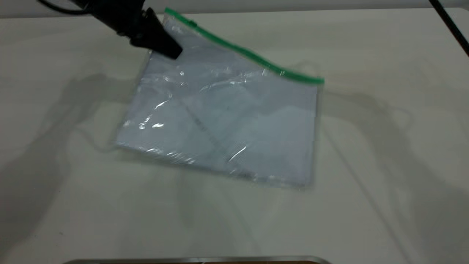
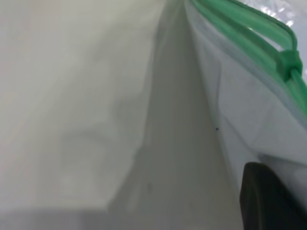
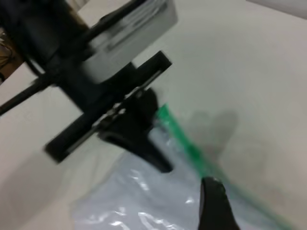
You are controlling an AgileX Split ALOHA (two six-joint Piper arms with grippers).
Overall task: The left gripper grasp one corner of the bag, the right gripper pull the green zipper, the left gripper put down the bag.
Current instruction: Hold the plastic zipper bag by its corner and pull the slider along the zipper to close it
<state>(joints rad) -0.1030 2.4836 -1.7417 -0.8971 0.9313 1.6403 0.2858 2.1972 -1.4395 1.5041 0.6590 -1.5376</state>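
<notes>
Bag (image 1: 227,124) corner in left claw (image 1: 166,49).

A pale, off-white desk (image 1: 384,176) fills nearly the whole exterior view — soft grey shadows lie across its surface — and a thin metallic strip (image 1: 198,259) edges its near side, low and centred.

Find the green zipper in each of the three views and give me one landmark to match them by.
Exterior view: the green zipper runs along the bag's raised far edge, from upper left down to the right.
Left wrist view: the zipper sits at upper right, slider tab included.
Right wrist view: the zipper slants from centre toward lower right.
Shared landmark: the left gripper clamped on the bag's corner beside the zipper's end.
</notes>
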